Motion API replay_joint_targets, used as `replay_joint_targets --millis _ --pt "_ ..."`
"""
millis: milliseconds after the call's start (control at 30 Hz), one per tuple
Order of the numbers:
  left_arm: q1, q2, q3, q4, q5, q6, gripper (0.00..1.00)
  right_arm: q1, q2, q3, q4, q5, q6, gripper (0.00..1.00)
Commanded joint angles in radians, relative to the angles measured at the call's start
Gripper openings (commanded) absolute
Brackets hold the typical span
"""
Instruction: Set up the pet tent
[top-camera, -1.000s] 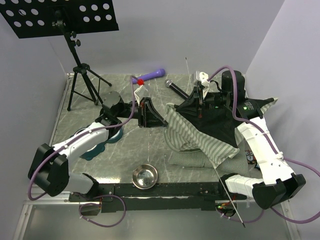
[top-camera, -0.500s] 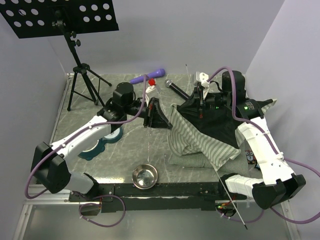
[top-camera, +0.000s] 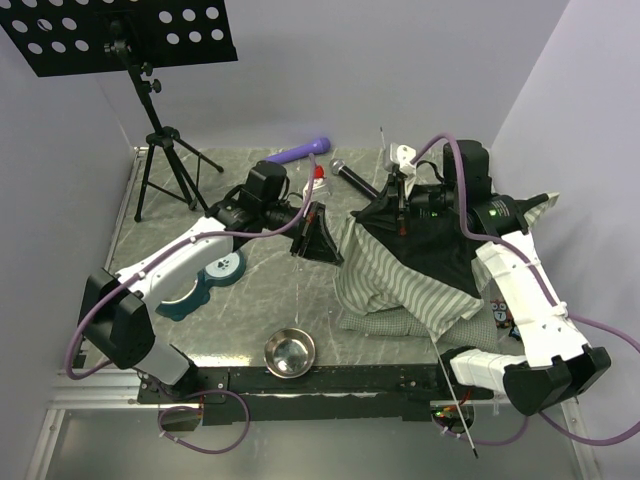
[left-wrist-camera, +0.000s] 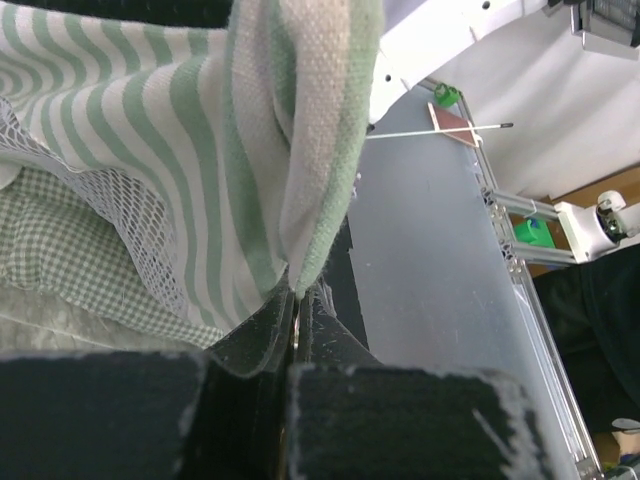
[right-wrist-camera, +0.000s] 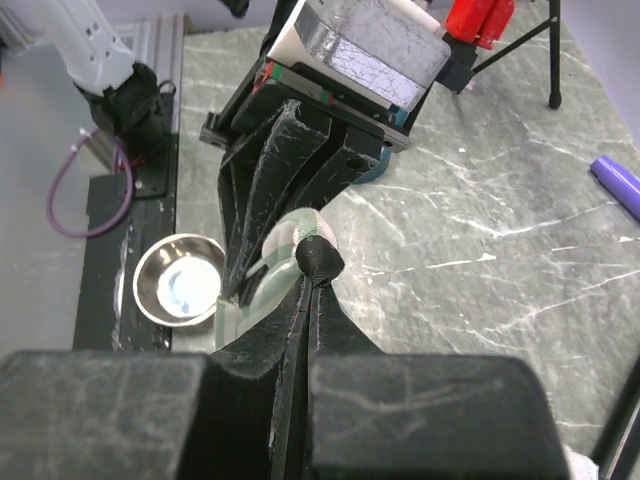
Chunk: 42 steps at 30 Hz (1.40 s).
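Observation:
The pet tent lies crumpled at the right of the table, green-and-white stripes outside and dark lining on top. My left gripper is at its left edge. In the left wrist view it is shut on a fold of striped fabric, with white mesh and the checked cushion beside it. My right gripper holds the tent's far side up; in its wrist view it is shut on a black-bound fabric edge. A thin pole sticks out toward the near edge.
A steel bowl sits at the near edge. The teal bowl holder lies under the left arm. A music stand tripod stands at the back left. A purple object and a microphone lie at the back.
My left gripper has stayed at the tent's left edge and has shut on the striped fabric. The right arm has barely moved.

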Motion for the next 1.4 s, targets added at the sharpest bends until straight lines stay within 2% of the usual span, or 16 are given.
replay_joint_targets --millis 0,233,400,467,500,533,567,633,667,700,767,900,1067,1133,1233,1367 --pt "-0.029 0.046 0.021 -0.166 -0.050 0.078 0.01 0.013 0.012 0.085 -0.093 -0.062 -0.155 0.00" --pt "-0.032 0.027 0.047 -0.177 -0.079 0.087 0.01 0.024 0.064 0.134 -0.302 -0.044 -0.322 0.00" --pt "-0.037 0.032 0.076 -0.215 -0.095 0.118 0.01 0.035 0.077 0.134 -0.308 -0.042 -0.330 0.00" --pt "-0.032 0.026 0.079 -0.212 -0.089 0.118 0.01 0.035 0.078 0.137 -0.270 -0.039 -0.267 0.00" --pt "-0.020 0.017 0.073 -0.185 -0.070 0.101 0.01 0.035 0.078 0.142 -0.239 -0.035 -0.232 0.03" --pt "-0.003 0.006 0.055 -0.137 -0.054 0.054 0.01 0.033 0.078 0.146 -0.195 -0.021 -0.188 0.10" --pt "0.013 -0.008 0.037 -0.065 -0.047 -0.045 0.01 0.029 0.077 0.157 -0.170 -0.007 -0.154 0.22" --pt "0.053 -0.029 -0.005 0.076 -0.047 -0.171 0.01 0.001 0.071 0.174 -0.104 0.016 -0.068 0.51" --pt "0.069 -0.032 -0.011 0.119 -0.052 -0.224 0.01 -0.016 0.067 0.184 -0.081 0.017 -0.028 0.61" --pt "0.084 -0.031 -0.011 0.141 -0.065 -0.267 0.01 -0.036 0.063 0.194 -0.057 0.025 0.012 0.69" --pt "0.112 -0.010 0.004 0.147 -0.076 -0.310 0.01 -0.068 0.051 0.220 -0.036 0.034 0.058 0.78" --pt "0.171 0.075 0.114 0.026 -0.110 -0.232 0.01 -0.143 0.025 0.260 -0.134 0.096 0.043 0.86" --pt "0.242 0.202 0.272 -0.037 -0.089 -0.219 0.01 -0.200 0.003 0.246 -0.537 0.160 -0.174 0.94" --pt "0.251 0.237 0.297 -0.019 -0.076 -0.244 0.01 -0.204 -0.040 0.189 -0.628 0.207 -0.241 0.95" --pt "0.265 0.285 0.314 0.024 -0.060 -0.262 0.01 -0.211 -0.124 0.096 -0.644 0.299 -0.242 0.96" --pt "0.288 0.386 0.429 -0.037 -0.052 -0.216 0.01 -0.218 -0.164 0.036 -0.656 0.405 -0.242 0.96"
